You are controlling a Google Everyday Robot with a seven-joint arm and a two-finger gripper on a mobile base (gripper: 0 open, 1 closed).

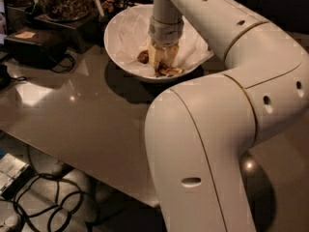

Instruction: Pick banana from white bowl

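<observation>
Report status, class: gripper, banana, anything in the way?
Gripper down in bowl, at banana. Banana lying in bowl, partly hidden under gripper. Brown piece close beside it, toward picture left.

The table (87, 124) had a smooth grey-brown top, polished enough to mirror lamp spots. The white bowl (115, 45), in the upper middle of the frame, looked glossy like glazed ceramic and was lined with crinkled matt white paper (133, 30). The end effector (161, 62), down inside the bowl, looked like pale cream plastic, duller than the smooth satin white shell of the arm (231, 129) on the right side. The banana (170, 71) beneath it showed dull, blotched brown skin. A matt black box (34, 47) sat at upper left, and rubbery black cables (53, 197) lay at lower left.
</observation>
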